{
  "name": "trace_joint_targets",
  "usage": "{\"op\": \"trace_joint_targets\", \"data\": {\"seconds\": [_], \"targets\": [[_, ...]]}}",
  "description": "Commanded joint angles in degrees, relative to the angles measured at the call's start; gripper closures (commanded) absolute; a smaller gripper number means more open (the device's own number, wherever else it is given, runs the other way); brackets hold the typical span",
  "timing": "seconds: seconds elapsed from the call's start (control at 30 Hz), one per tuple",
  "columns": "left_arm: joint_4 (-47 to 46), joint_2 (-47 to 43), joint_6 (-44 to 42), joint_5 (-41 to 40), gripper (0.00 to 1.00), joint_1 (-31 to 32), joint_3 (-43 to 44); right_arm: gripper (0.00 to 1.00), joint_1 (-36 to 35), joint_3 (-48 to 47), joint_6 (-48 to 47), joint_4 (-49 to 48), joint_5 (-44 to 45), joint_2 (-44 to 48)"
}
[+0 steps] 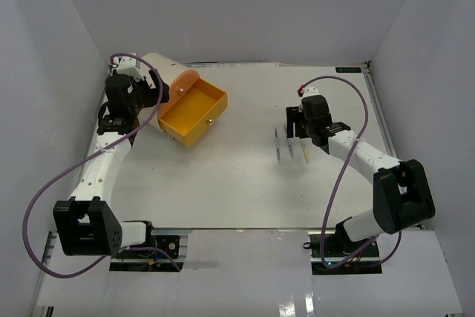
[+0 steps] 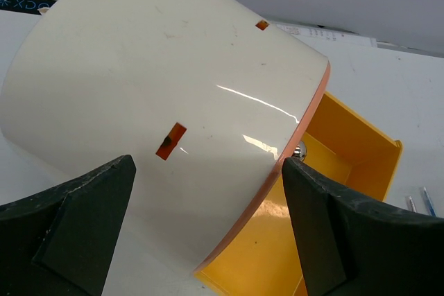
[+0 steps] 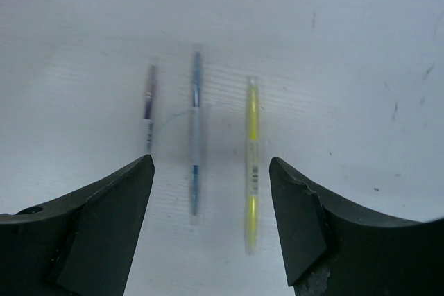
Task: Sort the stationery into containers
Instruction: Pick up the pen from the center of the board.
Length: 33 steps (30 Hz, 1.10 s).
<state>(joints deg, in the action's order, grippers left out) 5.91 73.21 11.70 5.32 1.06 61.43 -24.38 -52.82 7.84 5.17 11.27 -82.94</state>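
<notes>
The cream cylindrical organizer (image 1: 165, 70) lies at the back left with its yellow drawer (image 1: 194, 113) pulled open and showing nothing inside. My left gripper (image 1: 145, 99) is open and hovers over the organizer's front rim. In the left wrist view the cream body (image 2: 159, 81), the drawer (image 2: 350, 154) and a brass knob (image 2: 300, 149) lie between the fingers of that gripper (image 2: 208, 220). Three pens lie side by side on the table: purple (image 3: 149, 102), blue (image 3: 195, 136) and yellow (image 3: 252, 161). My right gripper (image 3: 211, 227) is open just above them, apart from them, empty.
The white table (image 1: 223, 176) is boxed in by white walls on the left, back and right. The three pens (image 1: 286, 146) lie right of centre under the right gripper (image 1: 297, 128). Two of them show at the right edge of the left wrist view (image 2: 420, 202).
</notes>
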Motion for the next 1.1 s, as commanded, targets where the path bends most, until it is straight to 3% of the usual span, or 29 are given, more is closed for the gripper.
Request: {"op": "trace_joint_targets", "data": {"seconds": [0.0, 0.4, 0.53, 0.67, 0.93, 1.07], "targets": [[2.2, -3.4, -0.7, -0.6, 0.02, -0.3, 0.5, 0.27, 3.0, 0.7, 4.4, 5.2, 1.8, -1.1], [2.3, -4.2, -0.9, -1.3, 0.02, -0.3, 0.6, 0.45, 6.0, 0.1, 5.5, 5.9, 0.0, -10.9], [2.3, -4.4, -0.8, -1.3, 0.02, -0.3, 0.6, 0.54, 6.1, -0.1, 5.3, 5.9, 0.6, -12.9], [2.3, -4.7, -0.6, -1.2, 0.02, -0.3, 0.6, 0.70, 6.3, 0.2, 5.3, 5.8, 0.5, -13.7], [3.9, -6.6, 1.4, 1.4, 0.02, 0.2, 4.2, 0.88, 6.1, -0.2, 4.5, 5.6, -0.6, -9.1], [5.6, -7.9, 5.4, 7.6, 0.02, 2.5, 6.7, 0.88, 5.0, 0.7, 4.0, 1.9, -11.3, -1.9]]}}
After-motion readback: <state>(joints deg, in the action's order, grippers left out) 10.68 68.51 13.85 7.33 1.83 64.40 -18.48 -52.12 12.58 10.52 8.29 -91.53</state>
